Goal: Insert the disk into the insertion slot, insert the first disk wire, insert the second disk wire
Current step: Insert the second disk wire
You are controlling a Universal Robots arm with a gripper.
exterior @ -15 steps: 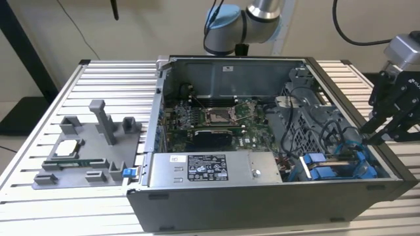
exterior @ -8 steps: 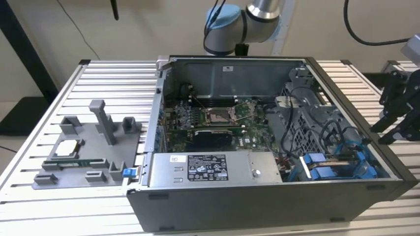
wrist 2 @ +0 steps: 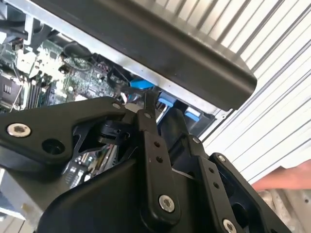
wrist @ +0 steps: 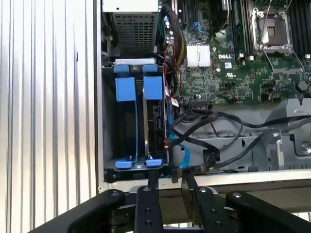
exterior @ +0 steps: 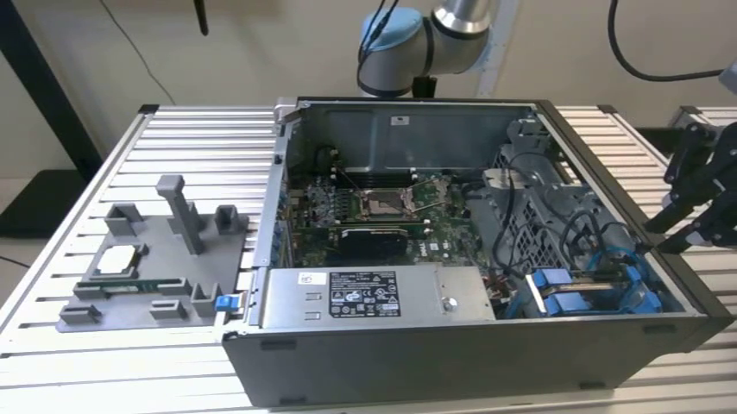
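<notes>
Blue plastic marks the spot: the disk [wrist: 156,121], edge-on in its bright blue carrier frame, sits down inside the drive bay at a corner of the open dark-grey metal computer case [exterior: 461,362], just beside a second blue plastic carrier [wrist: 125,90]. My black two-fingered gripper [wrist: 170,182] hangs just outside the case wall nearest that bay. Its fingers stand fully open and nothing shows clamped between them. A dark cable end lies close to the gap, and I cannot tell whether it touches.

Loose black cables [wrist: 199,114] and a thin blue flat cable [wrist: 181,156] lie tangled just beside the disk's connector edge. My worry is a finger snagging that tangle, or a plug meeting its port crooked and bending.

In the second wrist view, what looks like a person's hand [wrist 2: 286,178] lies over the ribbed aluminium table [exterior: 69,362] near my linkage, a pinch risk.
</notes>
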